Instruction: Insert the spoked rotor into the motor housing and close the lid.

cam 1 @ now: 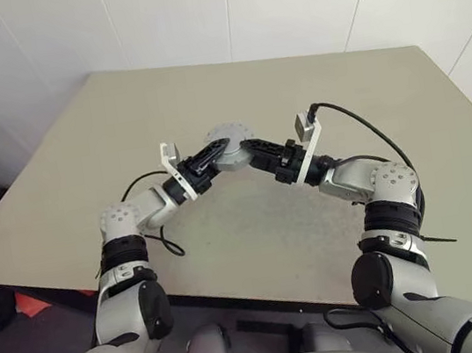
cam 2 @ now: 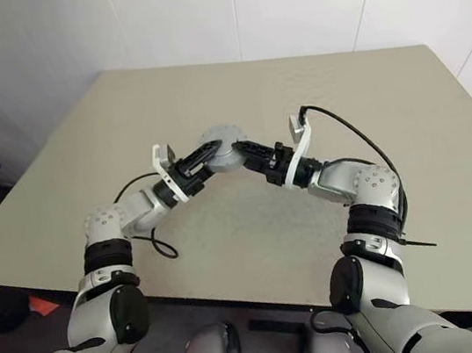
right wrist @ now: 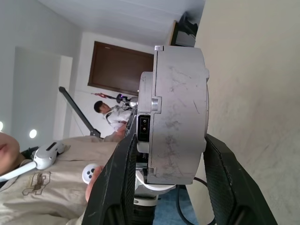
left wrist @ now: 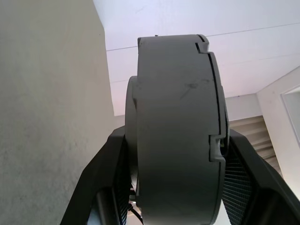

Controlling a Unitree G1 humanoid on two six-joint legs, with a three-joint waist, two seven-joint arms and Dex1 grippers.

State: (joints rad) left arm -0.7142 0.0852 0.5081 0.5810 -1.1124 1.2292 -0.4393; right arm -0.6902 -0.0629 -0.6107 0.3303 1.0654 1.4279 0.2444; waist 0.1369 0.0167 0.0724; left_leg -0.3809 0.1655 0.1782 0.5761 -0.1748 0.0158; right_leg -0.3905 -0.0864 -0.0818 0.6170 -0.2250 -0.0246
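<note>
The motor housing point(cam 1: 228, 137), a round silver can, hangs a little above the beige table point(cam 1: 255, 245) with its flat face level. My left gripper point(cam 1: 217, 153) grips it from the left, and in the left wrist view its black fingers point(left wrist: 105, 183) press both sides of the grey body point(left wrist: 176, 122). My right gripper point(cam 1: 248, 147) holds the other side, its fingers point(right wrist: 220, 183) clamped on the scratched wall point(right wrist: 180, 122) by a small socket. The spoked rotor is hidden. A seam circles the body near one face; I cannot make out the lid itself.
A black cable point(cam 1: 361, 122) loops from my right wrist over the table. The table's near edge point(cam 1: 264, 301) lies close below my elbows, and white walls stand behind it. A seated person holding controllers point(right wrist: 51, 154) shows past the housing, with another person point(right wrist: 112, 115) farther back.
</note>
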